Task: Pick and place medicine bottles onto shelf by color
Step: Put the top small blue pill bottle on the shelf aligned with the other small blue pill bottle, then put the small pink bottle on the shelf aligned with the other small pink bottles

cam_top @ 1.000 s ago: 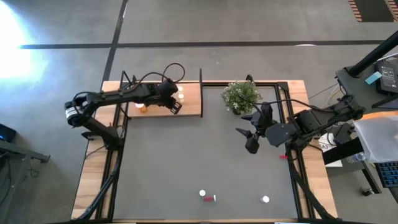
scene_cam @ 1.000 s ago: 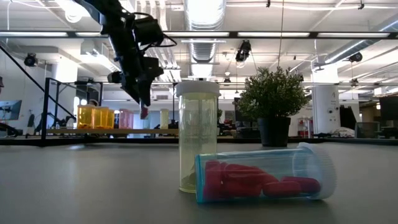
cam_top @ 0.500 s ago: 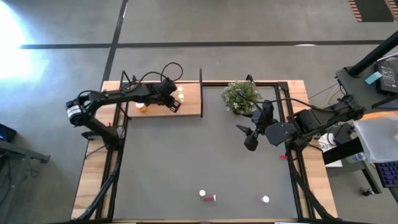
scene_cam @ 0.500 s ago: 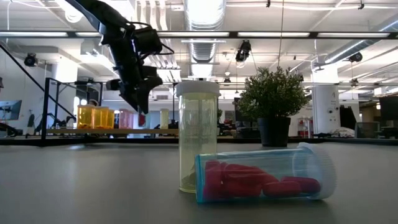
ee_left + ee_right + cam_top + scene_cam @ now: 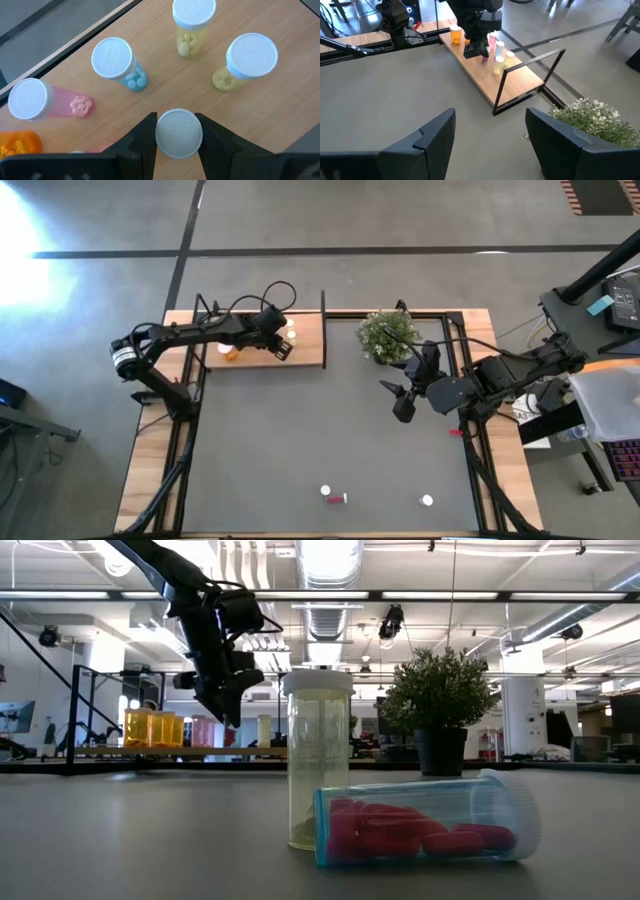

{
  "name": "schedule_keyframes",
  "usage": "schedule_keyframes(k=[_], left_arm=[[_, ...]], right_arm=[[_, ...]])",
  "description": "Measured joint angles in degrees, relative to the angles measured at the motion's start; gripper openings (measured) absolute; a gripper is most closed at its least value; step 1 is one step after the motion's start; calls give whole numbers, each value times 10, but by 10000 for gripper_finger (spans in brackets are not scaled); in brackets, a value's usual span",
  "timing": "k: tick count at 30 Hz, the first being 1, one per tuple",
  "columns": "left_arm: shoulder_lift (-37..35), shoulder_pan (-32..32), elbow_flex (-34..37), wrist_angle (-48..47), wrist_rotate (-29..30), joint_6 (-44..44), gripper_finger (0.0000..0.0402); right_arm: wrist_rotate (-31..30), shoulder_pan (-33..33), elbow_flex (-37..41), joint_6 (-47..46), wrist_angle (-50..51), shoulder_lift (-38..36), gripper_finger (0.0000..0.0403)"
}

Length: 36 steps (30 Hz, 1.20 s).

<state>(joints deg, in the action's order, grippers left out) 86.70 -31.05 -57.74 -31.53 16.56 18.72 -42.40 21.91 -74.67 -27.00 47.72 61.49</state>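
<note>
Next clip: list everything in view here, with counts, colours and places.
shelf: one, light-brown board, table's far left.
shelf bottles: at least five standing; two yellow, one blue, one pink, one orange; white caps.
held bottle: one, white cap, above shelf.
loose bottles: three, near front edge; one yellowish and upright, one blue lying beside it with red contents, one farther right.
plant: one, green, right of shelf.
mat: one, dark grey, covering table.
left pincer: shut on held bottle.
right pincer: open, above mat near plant.
</note>
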Motion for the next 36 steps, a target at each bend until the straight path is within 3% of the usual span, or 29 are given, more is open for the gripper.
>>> schedule_keyframes(k=[7,16,22,36], left_arm=[[0,0,0,-2,2,2,107],[-1,-1,-6,-11,1,2,167],[-6,-1,-30,-19,2,3,182],[-11,10,-174,-204,5,31,182]], right_arm=[[0,0,0,0,0,0,231],[2,0,0,0,0,0,231],[2,0,0,0,0,0,231],[3,0,0,0,0,0,231]])
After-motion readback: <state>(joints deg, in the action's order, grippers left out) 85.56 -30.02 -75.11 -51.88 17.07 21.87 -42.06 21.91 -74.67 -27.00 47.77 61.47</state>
